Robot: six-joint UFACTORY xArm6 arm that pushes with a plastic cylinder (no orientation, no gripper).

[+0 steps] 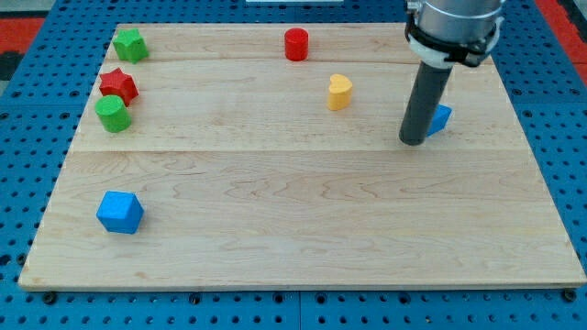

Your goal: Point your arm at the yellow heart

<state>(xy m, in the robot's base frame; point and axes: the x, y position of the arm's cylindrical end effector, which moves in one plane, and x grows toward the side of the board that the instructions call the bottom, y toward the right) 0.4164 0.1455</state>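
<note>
The wooden tabletop (303, 229) sits on a blue board full of holes (27, 37). My arm has no jaws at all, just a straight dark rod, so nothing is being held. My tip (413, 142) rests on the wood on the right side of the tabletop. The yellow heart (339, 92) stands to the left of my tip and a little farther away, with bare wood between them, so they are near but not touching. A blue block (441, 118) sits just to the right of the rod, partly hidden behind it, and I cannot tell its shape or whether the rod touches it. A red cylinder (295, 44) stands at the far edge, near the middle. In the far left corner is a green block (130, 43) with a bumpy outline. Nearer than that, a red star (118, 85) and a green round block (113, 113) sit right up against each other. A blue block with many flat sides (120, 212) stands alone on the near left, well apart from the rest.
</note>
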